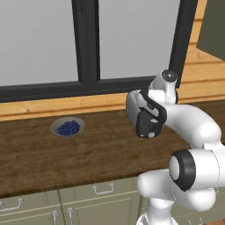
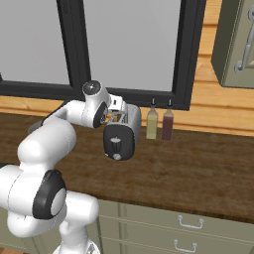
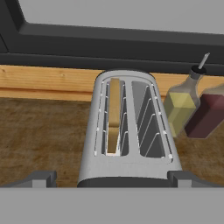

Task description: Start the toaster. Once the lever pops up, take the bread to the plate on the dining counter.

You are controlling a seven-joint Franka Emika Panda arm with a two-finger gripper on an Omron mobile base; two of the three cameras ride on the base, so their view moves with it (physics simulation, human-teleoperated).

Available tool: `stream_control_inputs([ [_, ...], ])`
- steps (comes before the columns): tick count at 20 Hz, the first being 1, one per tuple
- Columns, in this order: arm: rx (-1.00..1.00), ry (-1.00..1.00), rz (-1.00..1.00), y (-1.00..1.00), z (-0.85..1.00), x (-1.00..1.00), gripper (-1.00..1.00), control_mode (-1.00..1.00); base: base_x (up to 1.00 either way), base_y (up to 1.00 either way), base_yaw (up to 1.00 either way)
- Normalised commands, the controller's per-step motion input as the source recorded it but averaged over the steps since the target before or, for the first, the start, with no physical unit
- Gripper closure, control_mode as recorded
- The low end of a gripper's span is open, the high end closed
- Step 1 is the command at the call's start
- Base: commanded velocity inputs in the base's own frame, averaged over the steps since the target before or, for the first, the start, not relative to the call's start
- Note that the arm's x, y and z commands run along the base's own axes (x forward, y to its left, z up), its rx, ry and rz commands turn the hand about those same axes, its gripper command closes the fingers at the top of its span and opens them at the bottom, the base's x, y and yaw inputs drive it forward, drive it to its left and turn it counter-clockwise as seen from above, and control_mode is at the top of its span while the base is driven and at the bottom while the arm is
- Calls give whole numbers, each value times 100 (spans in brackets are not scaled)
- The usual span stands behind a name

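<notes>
The silver-white toaster [image 3: 127,131] stands on the dark wood worktop [image 2: 198,168] under the window. Its black end face [image 2: 118,141] points toward me, with a small pale lever [image 2: 116,156] low on it. The tan bread [image 3: 113,116] stands upright in the toaster's left slot, and the right slot holds nothing. My gripper [image 3: 113,178] hovers just above the toaster's near end, open, with one fingertip [image 3: 43,177] on each side of the body. It holds nothing. In the left base view the toaster [image 1: 136,107] is partly behind my hand. The plate and the dining counter are out of view.
Two bottles, one yellowish [image 3: 181,107] and one dark red [image 3: 208,113], stand right of the toaster against the wooden wall strip. A grey bowl of blueberries [image 1: 68,127] sits further left on the worktop. A wall cabinet [image 2: 238,44] hangs at the upper right.
</notes>
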Motion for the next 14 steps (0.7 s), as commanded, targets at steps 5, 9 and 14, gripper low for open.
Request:
stream_control_inputs([
  [5,0,0,0,0,-1,0,-100,-100,0,0,0],
  [9,0,0,0,0,-4,1,-100,-100,0,0,0],
  [14,0,0,0,0,-8,6,-100,-100,0,0,0],
])
